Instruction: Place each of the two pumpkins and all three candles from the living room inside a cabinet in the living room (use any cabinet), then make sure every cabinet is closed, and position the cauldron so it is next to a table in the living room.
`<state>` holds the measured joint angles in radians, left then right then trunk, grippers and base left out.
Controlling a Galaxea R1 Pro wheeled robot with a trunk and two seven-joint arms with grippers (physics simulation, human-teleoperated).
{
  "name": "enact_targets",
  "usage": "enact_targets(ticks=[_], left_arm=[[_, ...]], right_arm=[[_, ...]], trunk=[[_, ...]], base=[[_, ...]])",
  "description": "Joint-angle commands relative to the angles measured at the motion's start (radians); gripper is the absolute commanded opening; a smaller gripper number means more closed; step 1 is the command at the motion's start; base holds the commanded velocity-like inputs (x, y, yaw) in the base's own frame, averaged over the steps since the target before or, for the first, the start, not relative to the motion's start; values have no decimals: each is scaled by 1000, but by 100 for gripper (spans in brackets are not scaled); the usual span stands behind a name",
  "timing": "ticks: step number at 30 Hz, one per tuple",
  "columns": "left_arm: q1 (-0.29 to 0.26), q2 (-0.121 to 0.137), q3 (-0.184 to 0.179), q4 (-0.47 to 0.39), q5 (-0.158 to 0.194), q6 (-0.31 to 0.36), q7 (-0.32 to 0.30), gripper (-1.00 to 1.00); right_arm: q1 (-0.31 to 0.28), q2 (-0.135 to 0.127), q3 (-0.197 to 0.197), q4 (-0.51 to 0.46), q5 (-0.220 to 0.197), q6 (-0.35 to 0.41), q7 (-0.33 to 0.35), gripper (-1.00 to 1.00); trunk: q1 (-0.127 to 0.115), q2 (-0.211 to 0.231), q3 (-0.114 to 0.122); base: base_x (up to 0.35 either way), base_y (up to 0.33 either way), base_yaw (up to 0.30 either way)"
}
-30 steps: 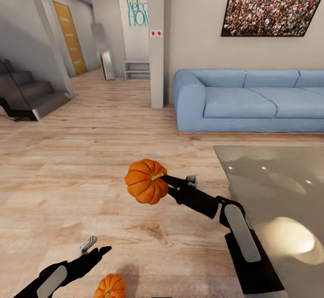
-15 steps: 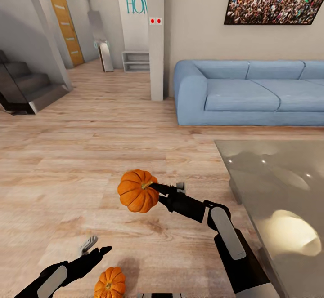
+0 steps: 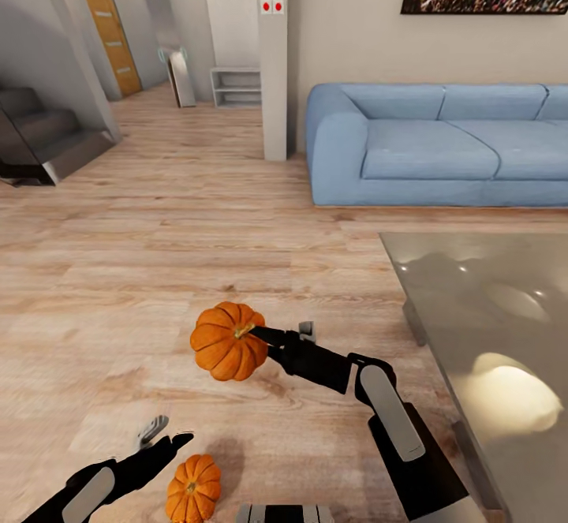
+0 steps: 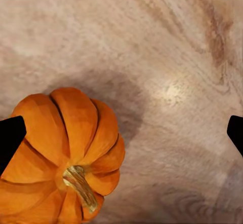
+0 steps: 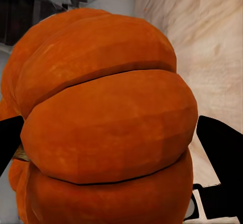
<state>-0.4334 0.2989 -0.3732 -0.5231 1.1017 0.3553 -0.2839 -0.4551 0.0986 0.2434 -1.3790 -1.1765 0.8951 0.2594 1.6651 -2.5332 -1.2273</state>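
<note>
My right gripper [image 3: 259, 336] is shut on one bright-orange pumpkin [image 3: 226, 342] and holds it by the stem side above the wooden floor, left of the table [image 3: 481, 302]. Up close, that pumpkin [image 5: 106, 127] sits between two dark fingers [image 5: 223, 148]. A second pumpkin [image 3: 192, 488] rests on the floor near my base. My left gripper [image 3: 167, 435] hovers open just to its left and above it. From the left wrist, this pumpkin [image 4: 66, 153] lies under one side of the open gripper [image 4: 123, 135]. Candles, cabinet and cauldron are out of view.
A blue sofa [image 3: 442, 144] stands against the back wall behind the grey glassy table. A white pillar [image 3: 273, 57] rises left of the sofa. Dark stairs [image 3: 43, 136] are at the far left, and a hallway with a low shelf [image 3: 237, 86] opens beyond.
The head view has tipped downward, shifting the room up. The right gripper with its pumpkin has come lower and leftward, closer to my base. The left gripper has kept its place.
</note>
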Motion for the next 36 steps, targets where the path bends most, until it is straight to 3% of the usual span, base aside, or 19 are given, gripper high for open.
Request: enact_targets(ticks=[1, 6, 9, 17, 26, 32, 36], left_arm=[[-1, 1, -2, 13, 8, 2, -1, 100], [-1, -2, 11, 57, 7, 2, -1, 100], [-1, -1, 13, 61, 7, 2, -1, 100], [-1, -2, 14, 61, 7, 2, -1, 100], [-1, -1, 14, 62, 7, 3, -4, 100], [-1, 1, 15, 63, 7, 4, -51, 100], [-1, -1, 16, 63, 7, 4, -58, 100]], right_arm=[[-1, 0, 1, 0, 3, 2, 6, -100], [-1, 0, 5, -12, 3, -1, 7, -100], [-1, -1, 5, -42, 3, -2, 9, -100], [-1, 0, 9, -67, 3, -32, 9, -100], [-1, 0, 40, -68, 3, -36, 9, -100], [-1, 0, 39, -66, 4, -37, 9, -100], [-1, 0, 38, -66, 4, -38, 9, -100]], trunk=[[0, -1, -5], [2, -2, -24], [2, -2, -24], [6, -4, -55], [7, -4, -63], [10, -6, -86], [10, -6, -86]], base=[[0, 0, 0], [0, 0, 0], [0, 0, 0], [0, 0, 0], [0, 0, 0], [0, 0, 0], [0, 0, 0]])
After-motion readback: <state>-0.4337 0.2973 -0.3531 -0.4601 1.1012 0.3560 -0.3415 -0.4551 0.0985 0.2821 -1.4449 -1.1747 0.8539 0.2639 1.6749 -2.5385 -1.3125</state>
